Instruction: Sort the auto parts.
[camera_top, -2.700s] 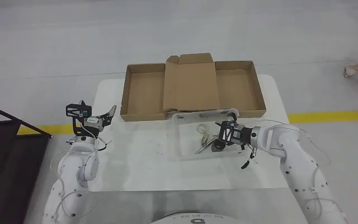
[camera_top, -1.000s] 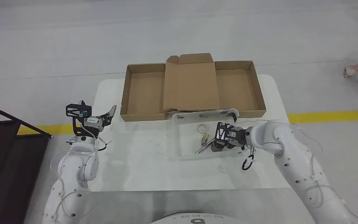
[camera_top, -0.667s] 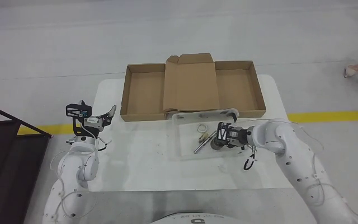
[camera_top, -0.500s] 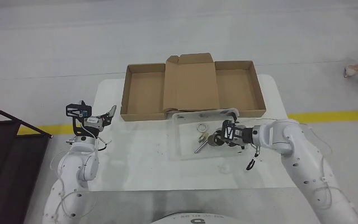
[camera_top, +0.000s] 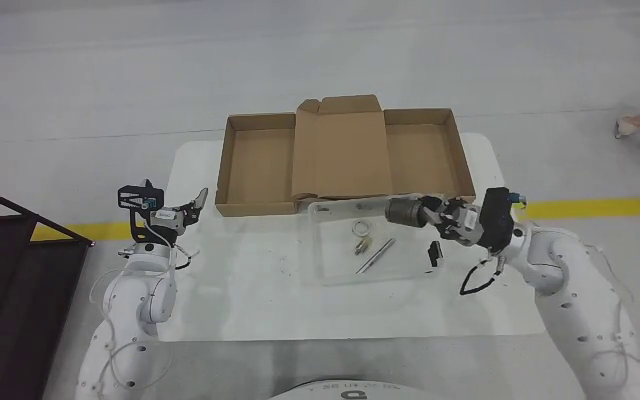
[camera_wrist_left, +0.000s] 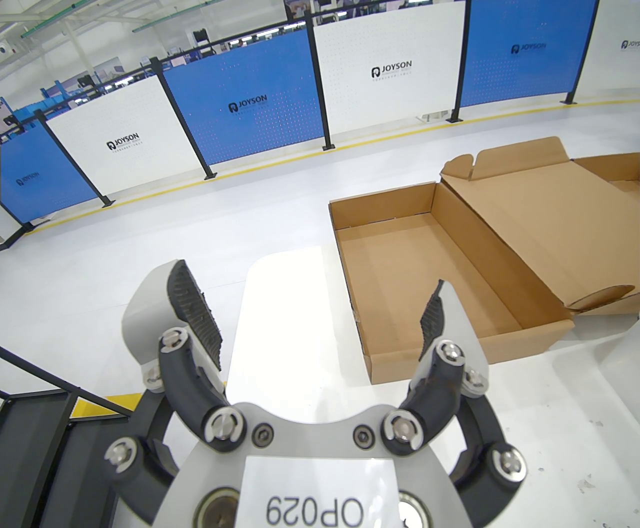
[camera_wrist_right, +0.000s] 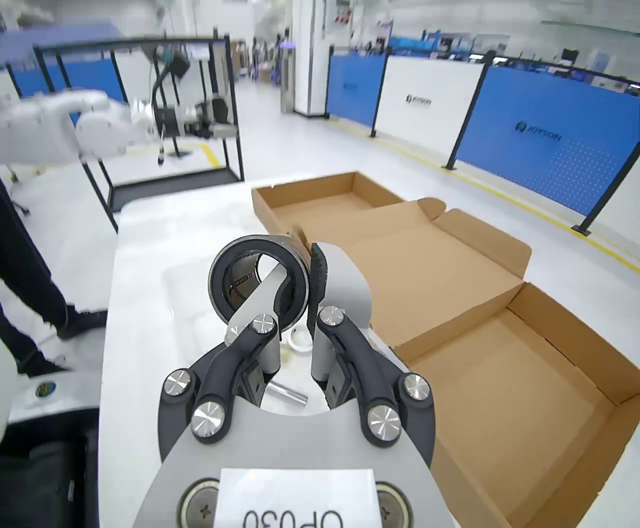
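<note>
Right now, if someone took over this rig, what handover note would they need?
Left claw: open, holding nothing, at the table's left edge.
Right claw: shut on the cylindrical sleeve, held above the clear tray near the cardboard box's front wall.
Metal rod and washer lie in the tray.
Done: sleeve picked up; no part visible in the box.
Left: drop the sleeve in the box, then sort rod and washer.

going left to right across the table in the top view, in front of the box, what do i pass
left gripper → white ring → cylindrical bearing → right gripper, which holds the bearing
</note>
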